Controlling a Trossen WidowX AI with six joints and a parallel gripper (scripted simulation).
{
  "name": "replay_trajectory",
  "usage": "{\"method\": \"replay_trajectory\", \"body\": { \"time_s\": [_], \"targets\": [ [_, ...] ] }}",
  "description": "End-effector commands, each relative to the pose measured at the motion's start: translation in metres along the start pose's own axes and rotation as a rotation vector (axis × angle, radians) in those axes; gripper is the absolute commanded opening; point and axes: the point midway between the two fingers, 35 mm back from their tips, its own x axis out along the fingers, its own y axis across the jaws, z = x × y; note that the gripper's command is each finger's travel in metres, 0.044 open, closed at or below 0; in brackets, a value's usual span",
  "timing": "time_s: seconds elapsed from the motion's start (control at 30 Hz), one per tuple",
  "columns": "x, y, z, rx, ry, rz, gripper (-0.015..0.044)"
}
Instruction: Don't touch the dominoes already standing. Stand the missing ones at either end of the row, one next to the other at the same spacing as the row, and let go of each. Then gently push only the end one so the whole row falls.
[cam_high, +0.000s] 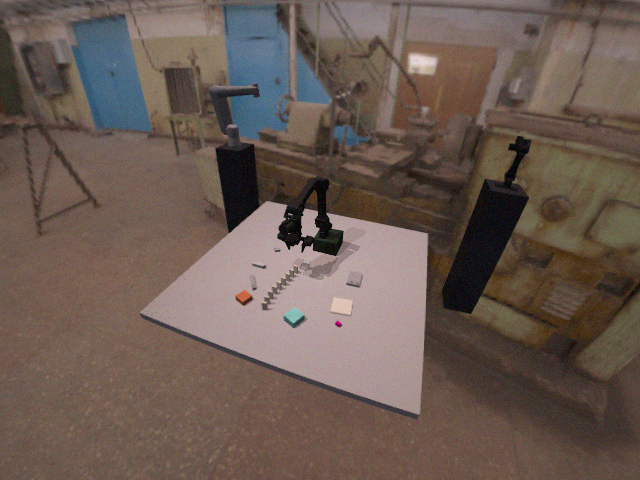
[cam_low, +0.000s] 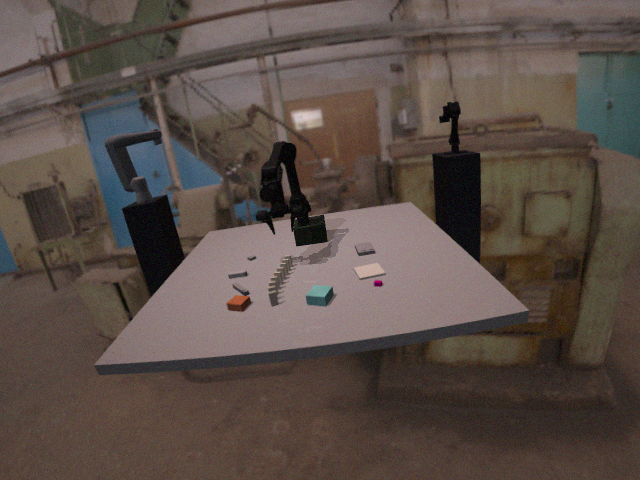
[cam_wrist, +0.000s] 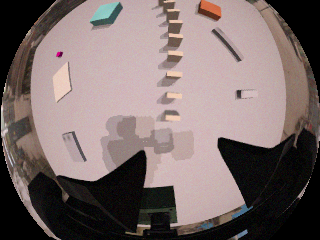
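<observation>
A row of several beige dominoes (cam_high: 279, 285) (cam_low: 279, 279) (cam_wrist: 174, 55) stands upright. The domino (cam_high: 295, 268) (cam_wrist: 172, 118) at the row's robot-side end is also upright, spaced much like the others. My gripper (cam_high: 296, 249) (cam_low: 283, 231) (cam_wrist: 183, 149) is open and empty, raised above the table on the robot side of that end. Its fingers are well apart and touch no domino. A small grey piece (cam_high: 277, 249) (cam_low: 251, 257) lies beyond the row; I cannot tell whether it is a domino.
Two grey bars (cam_high: 258, 265) (cam_high: 253, 282) and an orange block (cam_high: 243, 297) (cam_low: 238, 302) (cam_wrist: 210, 10) lie on one side of the row. A teal block (cam_high: 294, 317) (cam_low: 319, 295), beige plate (cam_high: 341, 306), magenta piece (cam_high: 338, 323) and grey box (cam_high: 354, 279) lie on the other.
</observation>
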Motion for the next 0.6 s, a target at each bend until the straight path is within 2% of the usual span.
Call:
{"method": "replay_trajectory", "body": {
  "time_s": [0.0, 0.33, 0.57],
  "targets": [
    [0.013, 0.002, -0.009, -0.341, 0.0, 0.002, 0.0256],
    [0.051, 0.007, -0.033, -1.31, -0.001, 0.005, 0.0],
    [0.054, 0.007, -0.035, -1.375, -0.001, 0.005, 0.0]
  ]
}}
